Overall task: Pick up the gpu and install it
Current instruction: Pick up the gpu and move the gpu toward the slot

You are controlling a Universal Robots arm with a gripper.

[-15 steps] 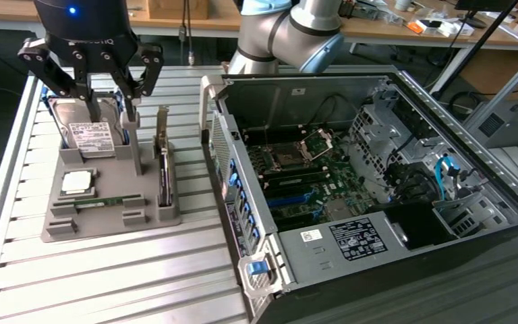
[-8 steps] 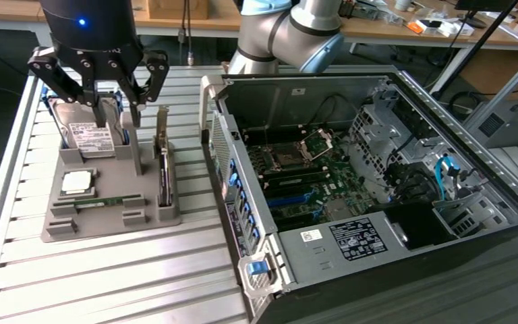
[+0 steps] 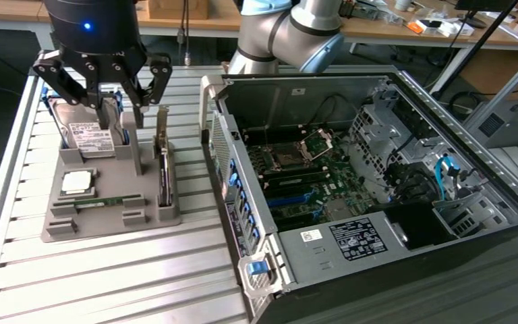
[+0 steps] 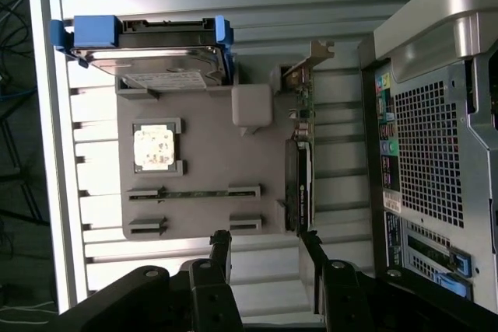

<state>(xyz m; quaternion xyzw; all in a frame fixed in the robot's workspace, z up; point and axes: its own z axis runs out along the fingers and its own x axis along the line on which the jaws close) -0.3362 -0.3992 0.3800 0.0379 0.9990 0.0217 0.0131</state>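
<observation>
The gpu (image 3: 162,165) is a thin dark card with a silver bracket at its far end. It stands on edge in a slot along the side of the grey holder (image 3: 106,219) that faces the computer case. My gripper (image 3: 122,111) hangs open above the holder's far end, between the hard drive and the gpu, holding nothing. In the wrist view the gpu (image 4: 299,172) lies a little ahead of one of my fingertips (image 4: 308,240). My gripper (image 4: 264,242) there is open and apart from the holder (image 4: 210,134).
The holder also carries a silver hard drive (image 3: 88,135) in blue rails, a CPU (image 3: 77,181) and a green memory stick (image 3: 106,200). The open computer case (image 3: 367,169) stands on the exterior view's right with its motherboard exposed. Ribbed aluminium tabletop (image 3: 106,283) surrounds the holder.
</observation>
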